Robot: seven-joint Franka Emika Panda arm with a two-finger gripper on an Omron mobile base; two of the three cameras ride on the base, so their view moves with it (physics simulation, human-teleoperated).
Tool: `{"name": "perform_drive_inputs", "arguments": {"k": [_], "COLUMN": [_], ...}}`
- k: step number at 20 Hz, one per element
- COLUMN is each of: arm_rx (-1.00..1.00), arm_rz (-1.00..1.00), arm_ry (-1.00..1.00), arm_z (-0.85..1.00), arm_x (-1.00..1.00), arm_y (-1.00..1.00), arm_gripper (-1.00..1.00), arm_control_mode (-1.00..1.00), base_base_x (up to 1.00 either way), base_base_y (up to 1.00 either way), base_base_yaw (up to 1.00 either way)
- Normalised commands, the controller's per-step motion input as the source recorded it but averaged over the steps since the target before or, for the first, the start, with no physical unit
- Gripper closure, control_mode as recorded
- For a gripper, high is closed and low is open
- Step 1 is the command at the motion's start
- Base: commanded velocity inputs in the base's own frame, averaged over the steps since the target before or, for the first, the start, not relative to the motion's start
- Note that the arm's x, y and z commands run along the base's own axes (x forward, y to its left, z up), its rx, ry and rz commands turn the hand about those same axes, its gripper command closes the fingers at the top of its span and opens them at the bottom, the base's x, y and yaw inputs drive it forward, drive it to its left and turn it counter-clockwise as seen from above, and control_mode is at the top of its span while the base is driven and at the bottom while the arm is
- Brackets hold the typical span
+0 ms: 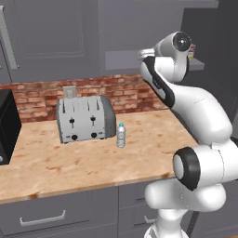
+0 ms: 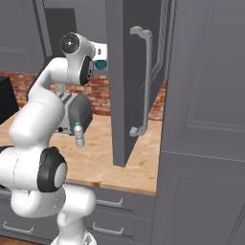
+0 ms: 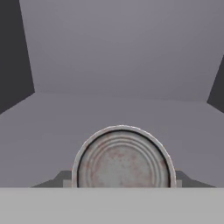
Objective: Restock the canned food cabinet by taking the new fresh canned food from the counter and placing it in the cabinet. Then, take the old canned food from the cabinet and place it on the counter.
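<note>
gripper (image 3: 122,183) of ours pinches the teal can (image 3: 122,164) over the cabinet shelf (image 3: 52,118), near its front edge.

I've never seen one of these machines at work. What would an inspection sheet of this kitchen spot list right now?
Surface: wooden counter, brick behind.
Job's things: teal can held by the end effector, up at the open grey cabinet; its metal end faces the hand camera. A second can shows partly on the shelf behind the arm.
Clutter: toaster, water bottle, black appliance.
End effector: shut on the teal can.
Cables: nothing seen.
Surroundings: open cabinet door, drawers below.
</note>
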Motion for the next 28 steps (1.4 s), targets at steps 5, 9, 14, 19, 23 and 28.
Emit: {"name": "perform_drive_inputs", "arguments": {"k": [5,9,14,19,23,28], "arm_rx": [-0.05,-0.01,-0.01,-0.03,0.0,0.0], "arm_rz": [0.0,0.0,0.0,0.0,0.0,0.0], "arm_ry": [0.06,0.01,-0.06,-0.08,-0.01,0.0], "arm_z": [-0.39,-0.16,-0.17,-0.16,-0.02,0.0], "arm_x": [0.62,0.62,0.43,0.38,0.47,0.49], "arm_y": [-0.01,0.0,0.0,0.0,0.0,0.0], "arm_gripper": [1.0,1.0,-1.0,-1.0,-1.0,-1.0], "arm_control_mode": [-1.0,-1.0,-1.0,-1.0,-1.0,-1.0], "base_base_x": [0.0,0.0,0.0,0.0,0.0,0.0], "base_base_y": [0.0,0.0,0.0,0.0,0.0,0.0], "base_base_yaw": [0.0,0.0,0.0,0.0,0.0,0.0]}}
